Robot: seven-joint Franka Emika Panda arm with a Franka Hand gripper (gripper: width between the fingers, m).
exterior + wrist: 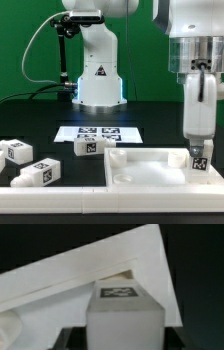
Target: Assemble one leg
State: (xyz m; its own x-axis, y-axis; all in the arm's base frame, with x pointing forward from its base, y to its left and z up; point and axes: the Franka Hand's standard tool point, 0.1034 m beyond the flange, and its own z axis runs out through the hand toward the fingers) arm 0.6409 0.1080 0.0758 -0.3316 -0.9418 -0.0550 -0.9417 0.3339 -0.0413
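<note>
Pincer [199,150] clamped on the leg [200,157], one finger [189,122] down each side of the block, tag facing the exterior camera. Held upright at the corner of the large white rimmed tray [150,165] nearest the exterior view's right, lower end down inside the rim; whether touching the tray floor, cannot tell. Seen from the wrist: same leg [124,314] straight ahead between the dark fingertips [66,339], plain end face [122,293] turned toward the camera, pointing into the angle where two tray walls [90,263] meet.

Beyond the tray, away from the pincer toward the exterior view's left: one loose leg [88,146] lying just off the tray's far corner, tag up. Further out again, two more alike [17,151] [36,172] lying on the dark worktop [40,115], well apart from the held one. At the very bottom of the exterior view, a long white edge [50,192], cut off by the frame.

Behind the tray, flat on the worktop: the marker board [96,132] with several tags. Behind that, the white arm base [97,75] with black cables, against a green backdrop [140,50].
</note>
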